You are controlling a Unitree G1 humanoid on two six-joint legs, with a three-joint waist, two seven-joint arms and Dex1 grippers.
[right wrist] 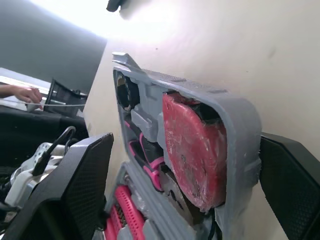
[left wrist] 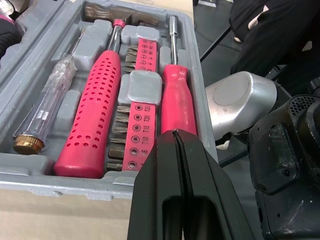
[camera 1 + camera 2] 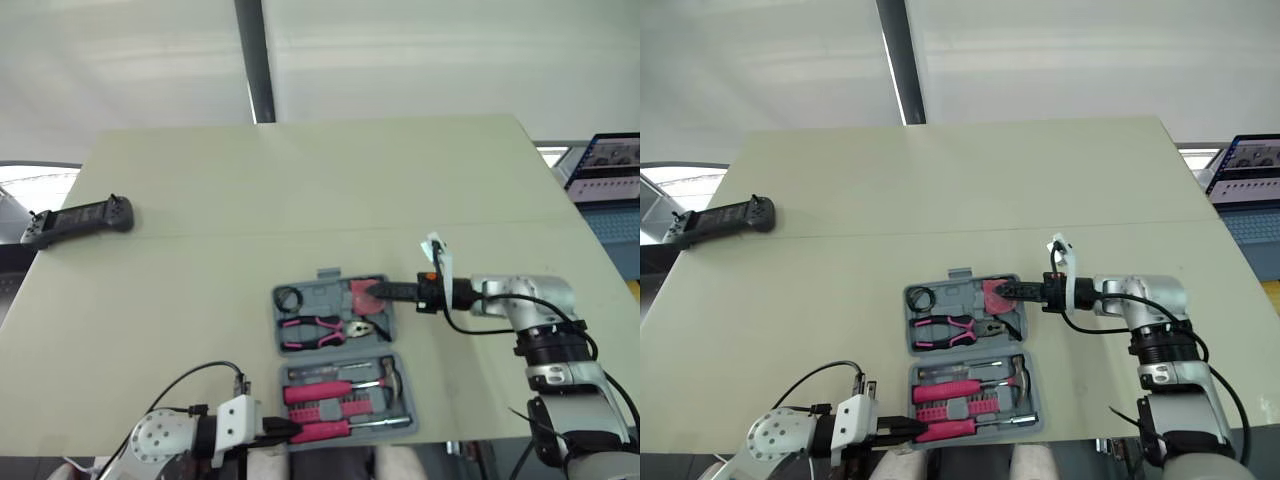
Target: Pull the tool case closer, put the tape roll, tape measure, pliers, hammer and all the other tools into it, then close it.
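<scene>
With the tools (image 3: 318, 390) seemingly packed, only closing the tool case (image 3: 328, 275) remained; right claw (image 3: 375, 292) gaped around its rim, left claw (image 2: 174, 137) shut, empty.

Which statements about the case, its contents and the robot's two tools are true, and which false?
The case lies open on the table. True.
The hammer lies outside the case. False: it sits in the case's near half.
The left tool is shut. True.
The right tool is shut. False: it is open, one finger on each side of the case's far corner.
A black controller lies on the table's left. True.
</scene>
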